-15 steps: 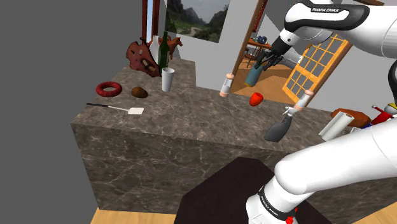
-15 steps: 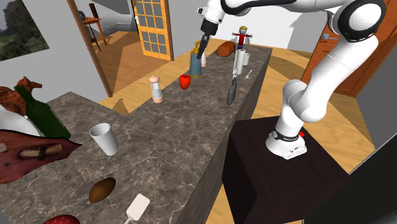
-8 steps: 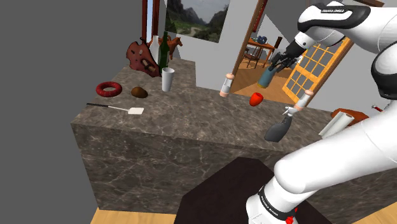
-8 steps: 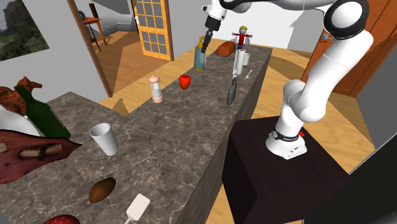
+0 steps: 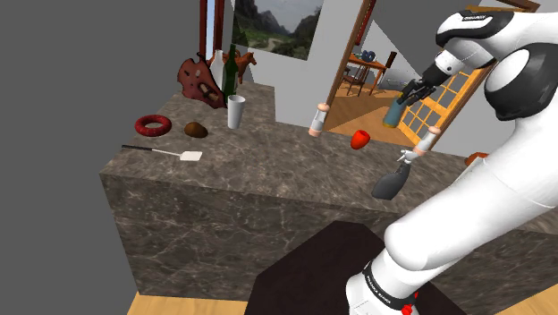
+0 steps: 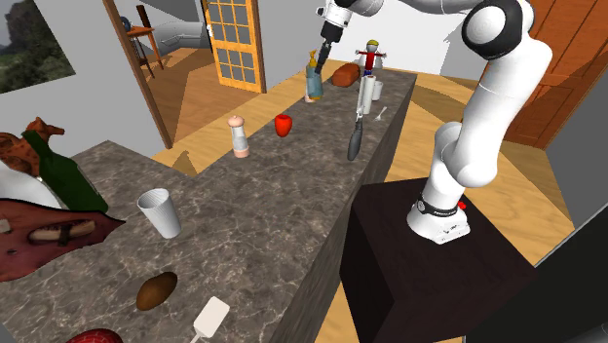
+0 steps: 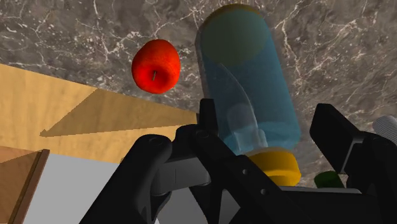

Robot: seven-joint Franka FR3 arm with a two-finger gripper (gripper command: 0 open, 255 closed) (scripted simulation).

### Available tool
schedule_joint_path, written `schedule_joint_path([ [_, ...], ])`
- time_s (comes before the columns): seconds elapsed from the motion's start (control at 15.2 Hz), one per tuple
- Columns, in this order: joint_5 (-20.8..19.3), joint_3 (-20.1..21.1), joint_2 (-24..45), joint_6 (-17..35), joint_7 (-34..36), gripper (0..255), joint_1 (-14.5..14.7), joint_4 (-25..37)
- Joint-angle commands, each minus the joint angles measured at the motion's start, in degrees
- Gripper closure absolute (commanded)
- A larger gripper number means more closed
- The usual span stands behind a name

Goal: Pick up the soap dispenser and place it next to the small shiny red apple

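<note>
A translucent blue soap dispenser [image 7: 251,95] with a yellow pump hangs in the air, clasped between the black fingers of my gripper [image 7: 270,127]. In the shoulder view the gripper [image 5: 413,89] holds the dispenser [image 5: 393,114] above the dark marble counter [image 5: 268,170], up and to the right of the small shiny red apple [image 5: 359,139]. From the second exterior view, the dispenser [image 6: 313,86] hangs under the gripper [image 6: 320,58], farther along the counter than the apple [image 6: 284,125]. The apple [image 7: 154,66] rests on the counter beside the dispenser.
A shaker [image 5: 316,118] stands left of the apple, a second shaker [image 5: 429,140] to its right, and a black brush [image 5: 391,182] near the front edge. Farther left are a white cup [image 5: 235,111], green bottle [image 5: 230,76], red ring [image 5: 153,124] and spatula [image 5: 170,153].
The arm has carried the dispenser toward the shoulder view's right, past the apple and farther along the counter. The fingers stayed shut on it.
</note>
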Motion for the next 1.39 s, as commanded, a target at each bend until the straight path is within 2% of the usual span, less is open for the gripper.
schedule_joint_path([
  [0.0, 1.51, -1.09, 2.0, -0.28, -1.92, 255, -0.29, 1.42],
  [0.66, 2.15, -1.02, 1.85, 7.08, -3.95, 255, -0.29, -6.29],
  [1.32, 4.45, -1.38, 3.37, 13.95, -7.06, 255, -0.23, -12.54],
])
